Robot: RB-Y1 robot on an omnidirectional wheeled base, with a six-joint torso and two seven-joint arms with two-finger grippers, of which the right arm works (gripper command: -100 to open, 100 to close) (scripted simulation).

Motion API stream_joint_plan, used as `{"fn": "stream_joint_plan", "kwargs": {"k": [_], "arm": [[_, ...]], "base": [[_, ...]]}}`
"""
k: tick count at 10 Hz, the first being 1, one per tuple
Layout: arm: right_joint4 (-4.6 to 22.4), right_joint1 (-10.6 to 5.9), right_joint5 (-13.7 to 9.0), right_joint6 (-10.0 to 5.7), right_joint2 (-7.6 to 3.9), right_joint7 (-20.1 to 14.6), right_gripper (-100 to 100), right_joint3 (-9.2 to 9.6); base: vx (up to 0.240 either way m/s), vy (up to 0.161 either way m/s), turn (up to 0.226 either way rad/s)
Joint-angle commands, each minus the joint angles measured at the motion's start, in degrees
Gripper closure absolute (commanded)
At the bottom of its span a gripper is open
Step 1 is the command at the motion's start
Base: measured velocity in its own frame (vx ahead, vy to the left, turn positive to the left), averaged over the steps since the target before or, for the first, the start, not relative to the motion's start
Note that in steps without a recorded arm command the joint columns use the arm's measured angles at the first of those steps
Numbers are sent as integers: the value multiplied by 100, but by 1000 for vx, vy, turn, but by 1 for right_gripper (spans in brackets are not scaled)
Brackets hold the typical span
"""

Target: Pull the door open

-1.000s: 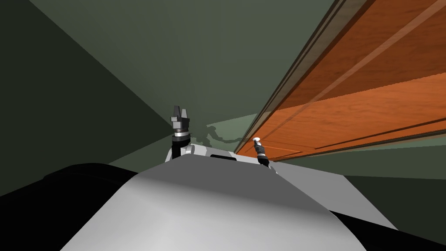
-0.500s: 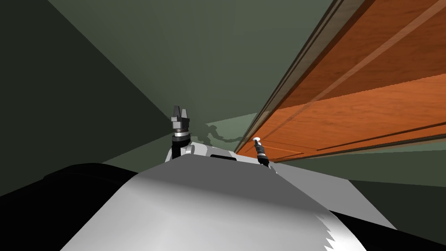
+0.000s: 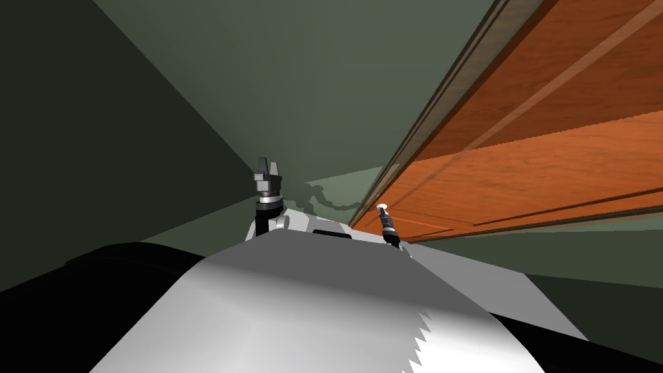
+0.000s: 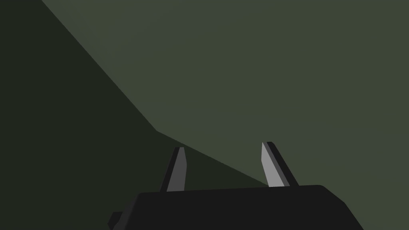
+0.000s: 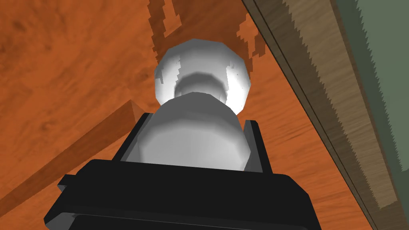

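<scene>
Nearest to you, your right gripper (image 5: 194,129) is clamped on the white door knob (image 5: 194,139). One finger (image 5: 134,137) presses each side of the knob's rounded body, and it holds nothing else. Your left gripper (image 4: 223,157) is raised on the other side, well apart from the door. Its two fingers are spread wide with nothing between them, and they point at a bare grey-green wall (image 4: 259,60). Just past the right gripper, the knob narrows to a short neck and meets a round white plate (image 5: 239,80) set flat on the door (image 5: 60,72). The door is orange-brown wood, with a raised strip of moulding running beside the gripper. Beyond the knob, a duller brown door frame (image 5: 319,80) borders the door. In the head view the door (image 3: 550,162) stretches away on your right, with the grey-green wall behind the frame.
</scene>
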Motion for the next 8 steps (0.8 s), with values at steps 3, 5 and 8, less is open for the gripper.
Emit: {"fn": "stream_joint_plan", "kwargs": {"k": [3,5,8], "arm": [[-6,-3,-117,25,23,-447,100,45],[-20,-11,-277,62,27,-815,100,89],[-27,-15,-360,82,30,-1150,100,111]], "base": [[-38,-19,45],[-56,-24,90],[-44,-22,53]]}}
